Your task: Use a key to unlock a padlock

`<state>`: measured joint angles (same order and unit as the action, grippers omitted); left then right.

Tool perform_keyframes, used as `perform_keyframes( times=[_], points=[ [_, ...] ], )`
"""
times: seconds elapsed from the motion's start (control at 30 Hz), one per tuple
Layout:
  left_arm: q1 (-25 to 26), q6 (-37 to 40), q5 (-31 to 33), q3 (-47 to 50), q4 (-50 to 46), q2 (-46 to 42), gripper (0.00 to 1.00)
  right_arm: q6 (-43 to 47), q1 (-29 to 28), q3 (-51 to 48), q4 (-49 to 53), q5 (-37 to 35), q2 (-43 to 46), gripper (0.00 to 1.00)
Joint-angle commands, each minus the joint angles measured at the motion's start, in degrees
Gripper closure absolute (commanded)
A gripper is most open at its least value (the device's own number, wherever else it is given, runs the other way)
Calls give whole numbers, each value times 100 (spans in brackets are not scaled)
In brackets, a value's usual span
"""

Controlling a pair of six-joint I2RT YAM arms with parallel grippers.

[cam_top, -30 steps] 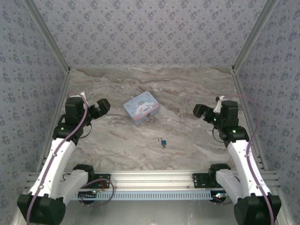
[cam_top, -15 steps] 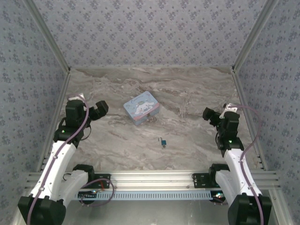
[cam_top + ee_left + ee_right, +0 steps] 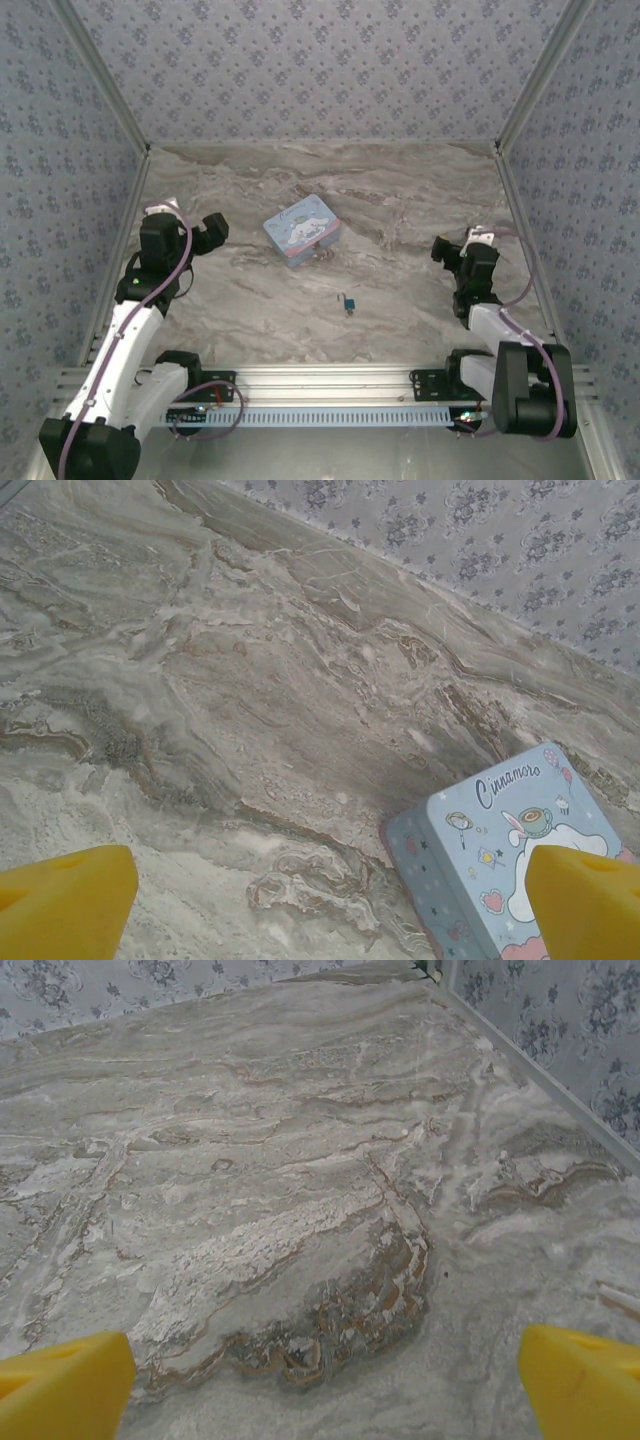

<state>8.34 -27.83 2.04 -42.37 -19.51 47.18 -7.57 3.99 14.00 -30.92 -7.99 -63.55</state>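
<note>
Now the left claw [image 3: 212, 231] hangs wide open, holding nothing, to the left of the tin [image 3: 302, 231]. The right claw [image 3: 445, 249] is wide open too, low over the counter [image 3: 250, 290] near the right wall. The padlock [image 3: 348, 302] lies on the counter between the arms, apart from the tin, on its near side.

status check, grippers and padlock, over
Left gripper open, empty. Right gripper open, empty. Padlock on table between the arms, untouched. Tin beyond it, apart, not in the way.
</note>
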Motion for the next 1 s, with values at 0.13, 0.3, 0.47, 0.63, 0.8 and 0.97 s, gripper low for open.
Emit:
perform_keyframes(
  times=[0.13, 0.3, 0.47, 0.63, 0.8, 0.97],
  points=[
    [-41, 94, 95, -8, 161, 62, 1, 614, -140, -51, -1626, 321, -701, 0],
    [-39, 103, 107, -24, 168, 122, 0, 867, -214, -81, -2213, 559, -1237, 0],
    [-42, 183, 155, -43, 184, 203, 1, 955, -250, -110, -2761, 696, -1844, 0],
    [-43, 551, 397, -78, 237, 363, 1, 969, -242, 319, -2307, 750, -2248, 0],
    [-51, 1302, 896, 41, 607, 610, 1, 848, -152, 839, -1501, 741, -2368, 0],
    [-85, 2273, 1101, 587, 1819, 1032, 1, 858, -169, 841, -1479, 711, -2363, 0]
  ],
)
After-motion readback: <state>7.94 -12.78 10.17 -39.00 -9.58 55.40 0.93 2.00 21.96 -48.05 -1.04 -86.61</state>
